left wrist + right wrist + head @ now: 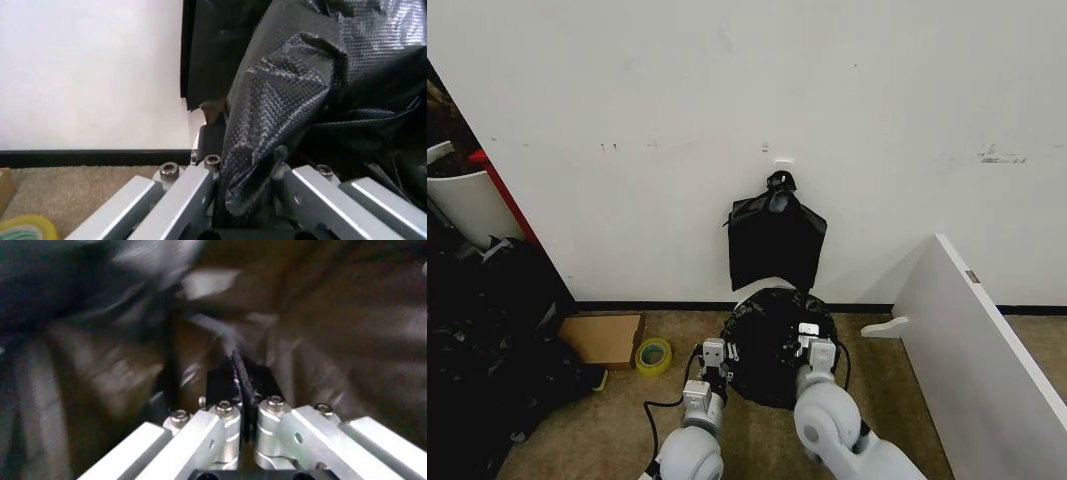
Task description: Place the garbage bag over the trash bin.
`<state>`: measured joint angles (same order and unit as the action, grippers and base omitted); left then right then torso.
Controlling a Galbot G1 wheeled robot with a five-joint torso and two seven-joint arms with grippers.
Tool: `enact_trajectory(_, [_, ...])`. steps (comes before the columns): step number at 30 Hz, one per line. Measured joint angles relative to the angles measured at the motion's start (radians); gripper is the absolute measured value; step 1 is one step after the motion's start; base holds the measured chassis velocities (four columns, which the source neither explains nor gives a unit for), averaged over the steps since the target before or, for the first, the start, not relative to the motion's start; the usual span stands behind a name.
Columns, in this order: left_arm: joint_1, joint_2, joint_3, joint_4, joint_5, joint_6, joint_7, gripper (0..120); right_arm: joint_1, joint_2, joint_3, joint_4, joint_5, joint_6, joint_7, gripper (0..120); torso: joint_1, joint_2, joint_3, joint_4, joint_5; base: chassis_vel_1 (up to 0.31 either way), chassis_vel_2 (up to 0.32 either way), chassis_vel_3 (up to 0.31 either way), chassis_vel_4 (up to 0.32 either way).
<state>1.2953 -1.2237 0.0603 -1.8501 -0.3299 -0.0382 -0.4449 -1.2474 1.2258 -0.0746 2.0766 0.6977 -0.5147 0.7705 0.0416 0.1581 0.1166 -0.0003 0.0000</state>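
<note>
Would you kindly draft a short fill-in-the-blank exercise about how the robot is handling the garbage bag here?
1. Only the left gripper is shut on the ____ garbage bag.
2. The left gripper pinches the bag on the side toward the roll of ____ tape.
3. A second, knotted bag hangs on the ____ above.
4. The right gripper is empty inside the bag's ____ side.

Missing words: black; yellow; wall; right

Garbage bag (772, 345) hides most of trash bin (757, 289); right wrist view blurred.
</note>
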Motion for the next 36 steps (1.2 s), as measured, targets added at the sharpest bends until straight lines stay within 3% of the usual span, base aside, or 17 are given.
enact_trajectory(5, [-0.001,-0.002,0.003,0.001,-0.009,0.000,0.002,0,-0.032,-0.010,-0.033,0.044,-0.008,0.006,-0.078,0,0.000,0.000,0.000,0.0000,-0.0001,0.000,0.000,0.000,0.000])
enact_trajectory(11, [0.007,-0.002,0.011,-0.010,-0.011,0.001,0.010,0,0.034,0.033,-0.066,-0.001,-0.020,0.057,-0.109,0,0.000,0.000,0.000,0.0003,-0.0001,0.000,0.000,0.000,0.000])
enact_trajectory(22, [0.025,0.008,0.021,-0.016,-0.009,-0.008,0.029,0,0.181,0.146,-0.099,-0.222,-0.043,0.144,0.015,0,0.000,0.000,0.000,0.0003,-0.0001,0.000,0.000,0.000,0.000])
enact_trajectory(36, [0.023,0.019,0.023,-0.032,-0.019,-0.011,0.031,0,0.203,0.139,-0.061,-0.349,-0.023,0.104,0.083,0,0.000,0.000,0.000,0.0001,-0.0001,0.000,0.000,0.000,0.000])
